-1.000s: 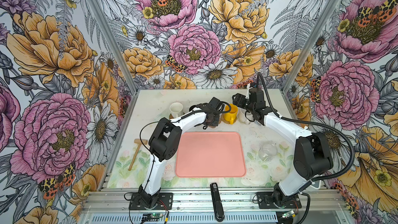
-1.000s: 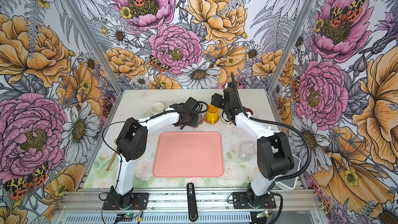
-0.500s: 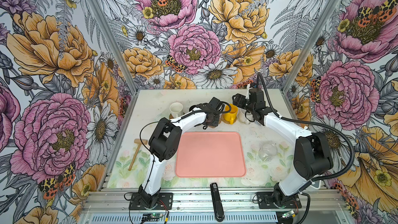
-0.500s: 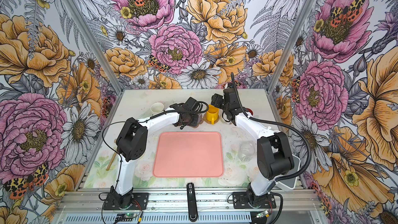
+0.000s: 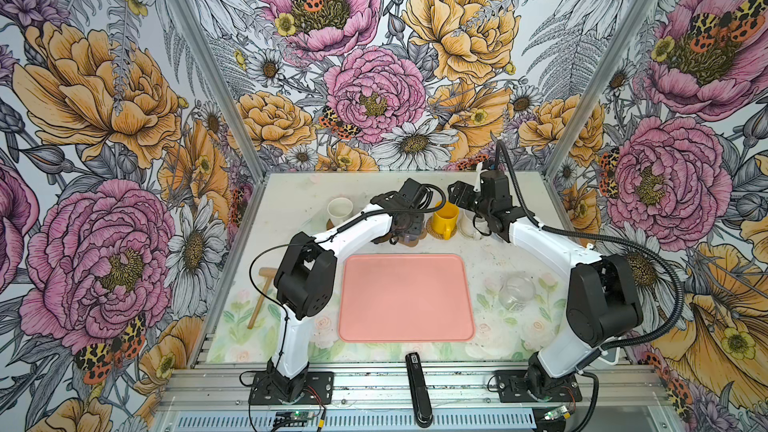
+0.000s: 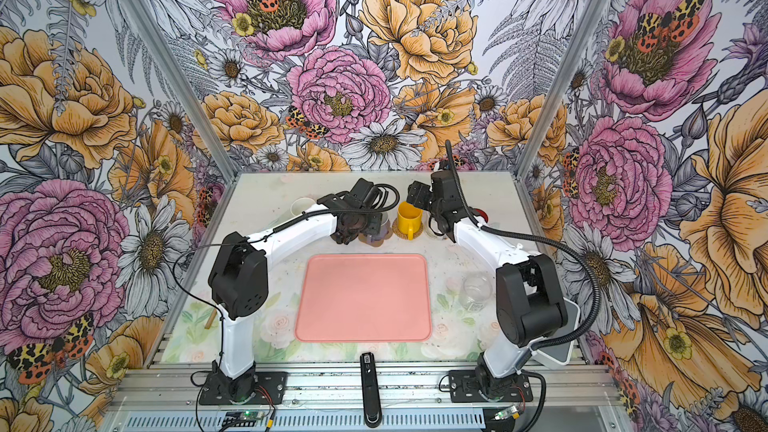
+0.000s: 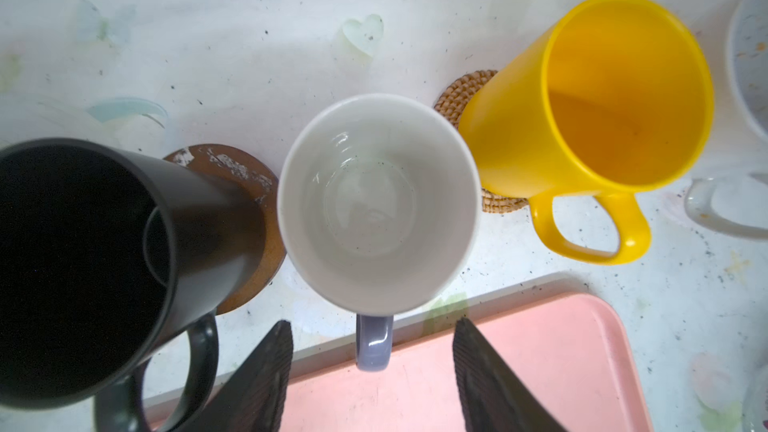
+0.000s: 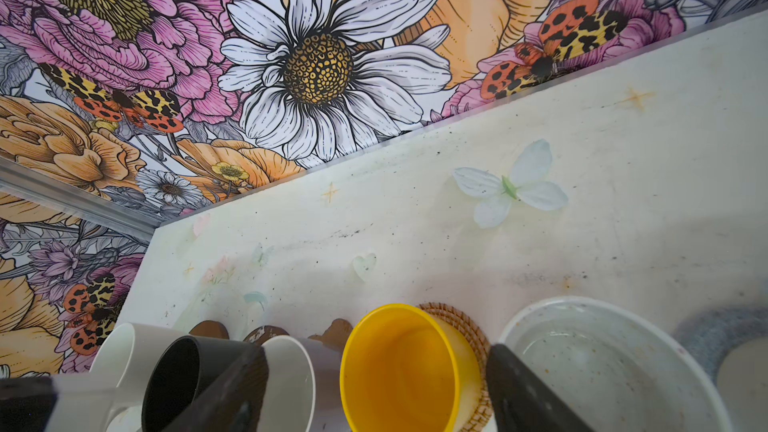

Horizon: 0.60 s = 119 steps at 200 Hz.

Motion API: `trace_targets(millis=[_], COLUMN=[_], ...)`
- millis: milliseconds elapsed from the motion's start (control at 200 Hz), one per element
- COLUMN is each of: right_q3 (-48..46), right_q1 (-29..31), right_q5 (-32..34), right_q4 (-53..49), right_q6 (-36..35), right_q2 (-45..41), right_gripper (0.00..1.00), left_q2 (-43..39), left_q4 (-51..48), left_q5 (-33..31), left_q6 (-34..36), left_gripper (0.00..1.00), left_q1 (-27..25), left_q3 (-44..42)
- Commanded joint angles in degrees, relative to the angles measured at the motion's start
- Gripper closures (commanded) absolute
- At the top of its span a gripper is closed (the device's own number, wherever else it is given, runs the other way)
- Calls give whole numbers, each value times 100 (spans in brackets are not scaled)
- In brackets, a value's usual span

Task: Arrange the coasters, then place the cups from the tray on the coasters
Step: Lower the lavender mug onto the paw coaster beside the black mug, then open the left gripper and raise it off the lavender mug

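Observation:
My left gripper (image 7: pixel 372 324) is open, its fingers (image 7: pixel 270 363) standing apart on either side of the handle of the lavender cup (image 7: pixel 378 201). That cup stands upright between the black cup (image 7: pixel 83 263), which is on a brown disc coaster (image 7: pixel 245 184), and the yellow cup (image 7: pixel 602 118), which is on a golden woven coaster (image 7: pixel 461 93). My right gripper (image 8: pixel 376 367) is open above the yellow cup (image 8: pixel 399 367), beside the speckled cup (image 8: pixel 602 367). A plain white cup (image 5: pixel 340 211) stands at the row's left end. The pink tray (image 5: pixel 405 297) bears no cups.
A clear glass jar (image 5: pixel 516 292) stands right of the tray. A wooden mallet (image 5: pixel 262 297) lies at the left. A black bar (image 5: pixel 417 384) sits on the front rail. The flowered back wall runs close behind the row of cups.
My left gripper's jaws have spread apart off the lavender cup's handle. My left arm has risen; my right arm has not visibly shifted.

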Motion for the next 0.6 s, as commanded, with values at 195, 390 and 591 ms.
trace_targets(millis=[195, 390, 591], right_q3=[-104, -182, -402], right_q1=[-26, -22, -34], right_q5=[-29, -2, 264], right_q4=[214, 236, 43], right_q6=[100, 61, -426], right_q2=[-162, -306, -788], right_gripper=[1, 0, 1], left_q2=[-1096, -1928, -2703], left_q4=[328, 1004, 1506], left_q5=[-740, -810, -1121], left_q6=[191, 349, 573], left_gripper=[22, 10, 1], left_q1=[-48, 11, 239], left_q3=[-368, -1079, -1950])
